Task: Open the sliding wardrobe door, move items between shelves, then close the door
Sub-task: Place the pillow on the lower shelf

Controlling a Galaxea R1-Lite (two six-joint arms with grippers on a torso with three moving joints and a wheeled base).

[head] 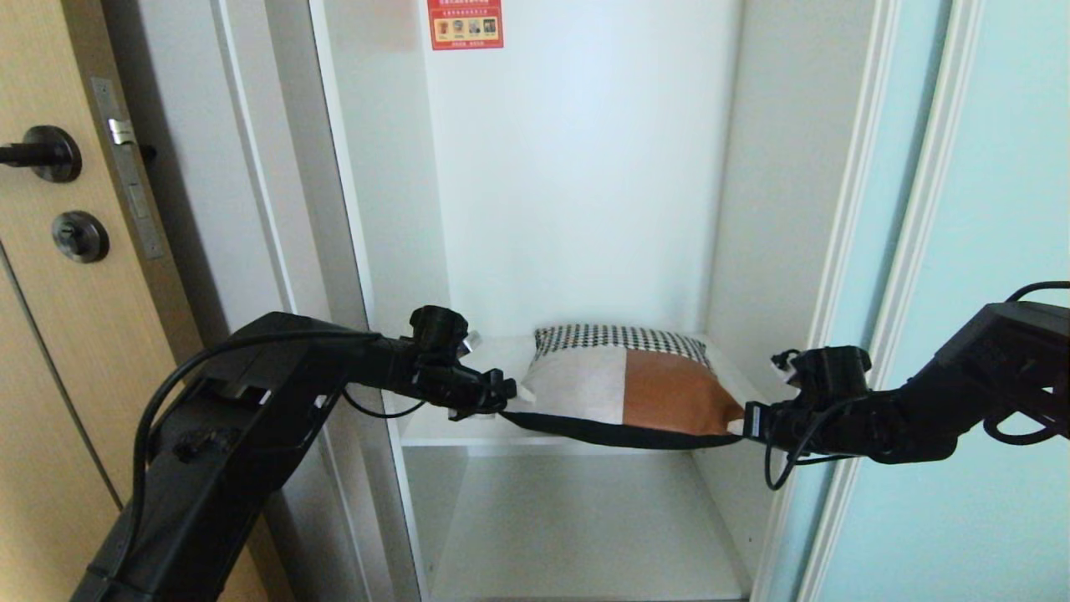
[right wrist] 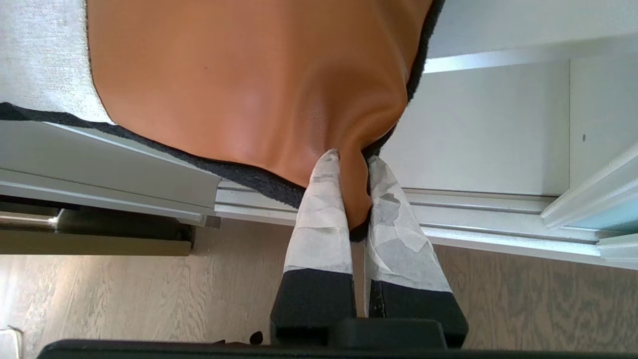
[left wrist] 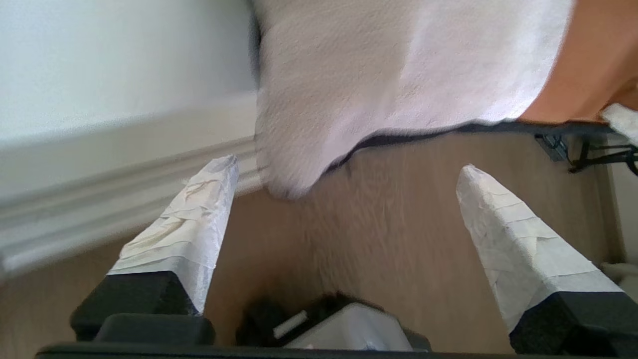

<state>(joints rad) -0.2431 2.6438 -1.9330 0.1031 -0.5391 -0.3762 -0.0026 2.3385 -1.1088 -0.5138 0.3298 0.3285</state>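
Left gripper point(head: 493, 400), centre-left, jaws wide, holds nothing; right gripper point(right wrist: 351, 199) pinches cushion point(head: 627, 385) corner (tan side). One-sided pull could drag it off shelf point(head: 435, 431).

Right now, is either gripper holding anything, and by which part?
The right gripper pinches the cushion by its tan-brown front corner. The left gripper is open at the white corner, holding nothing.

White shelf point(head: 435, 431) spanning narrow wardrobe compartment: carries one cushion point(head: 623, 385), patchwork of white, tan-brown, black-and-white check, black underside; front edge overhangs shelf lip. Lower shelf point(head: 585, 527) beneath: plain white board.
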